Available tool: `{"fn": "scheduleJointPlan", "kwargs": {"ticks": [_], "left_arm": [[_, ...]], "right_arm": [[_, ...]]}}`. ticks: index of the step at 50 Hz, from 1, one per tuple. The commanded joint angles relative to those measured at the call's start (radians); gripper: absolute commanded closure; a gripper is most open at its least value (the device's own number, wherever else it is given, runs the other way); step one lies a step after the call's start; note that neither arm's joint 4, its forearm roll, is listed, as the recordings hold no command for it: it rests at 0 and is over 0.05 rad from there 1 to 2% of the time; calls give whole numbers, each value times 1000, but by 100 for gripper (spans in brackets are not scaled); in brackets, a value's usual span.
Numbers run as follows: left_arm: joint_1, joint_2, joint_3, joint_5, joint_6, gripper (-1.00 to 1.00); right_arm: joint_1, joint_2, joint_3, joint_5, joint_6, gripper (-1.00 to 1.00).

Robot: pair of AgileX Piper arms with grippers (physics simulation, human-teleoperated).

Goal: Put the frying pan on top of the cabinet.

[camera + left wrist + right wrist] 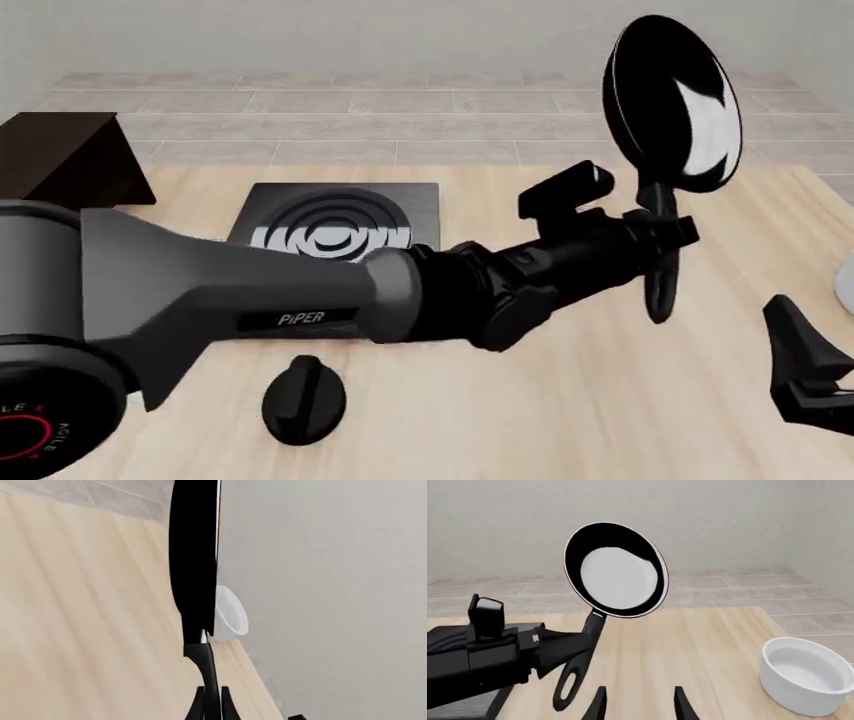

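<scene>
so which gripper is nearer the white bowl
Right. The right gripper hovers just beside the white bowl; the left gripper holds the frying pan farther away.

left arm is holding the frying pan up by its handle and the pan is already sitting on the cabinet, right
Not quite. The left gripper does hold the frying pan by its handle, but the front view shows the pan raised in the air, far from the cabinet.

Front view high over table (587, 420); wrist views close, sharing frying pan (616, 570).
</scene>
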Motion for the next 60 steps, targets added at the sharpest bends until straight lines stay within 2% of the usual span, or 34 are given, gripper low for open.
{"fn": "scheduleJointPlan", "kwargs": {"ticks": [1, 24, 45, 60], "left_arm": [[54, -78, 4, 11, 35, 100], [164, -183, 91, -8, 41, 100], [264, -288, 232, -94, 21, 100], [381, -362, 300, -134, 21, 100]], "right_arm": [[2, -6, 0, 5, -3, -100], [4, -27, 0, 25, -3, -100], [8, -100, 0, 97, -9, -100], [8, -142, 0, 138, -7, -100]]}}
